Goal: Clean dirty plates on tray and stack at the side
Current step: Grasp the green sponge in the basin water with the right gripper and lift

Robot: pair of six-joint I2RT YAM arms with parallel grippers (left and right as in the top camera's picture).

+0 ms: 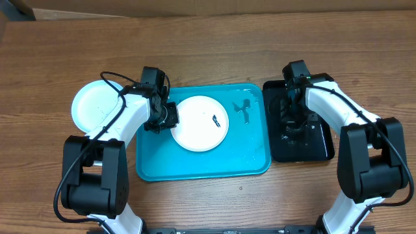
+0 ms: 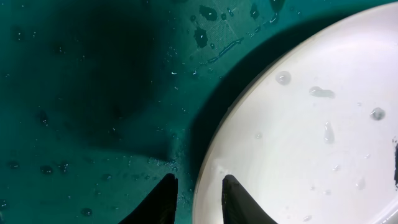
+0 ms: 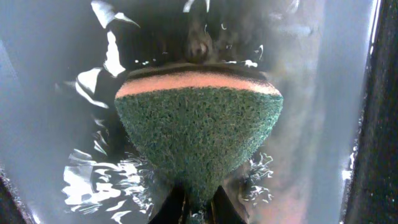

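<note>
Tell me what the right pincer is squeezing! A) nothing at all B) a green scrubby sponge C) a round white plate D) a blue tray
B: the right pincer is shut on the dark green scrubby sponge, down in the glossy black plastic tray.

Your left wrist view crops the white plate [image 2: 311,143] at right and bottom (its smear [image 2: 395,167] a mere sliver); the sponge [image 3: 199,130] tip vanishes inside the right gripper [image 3: 198,211].
</note>
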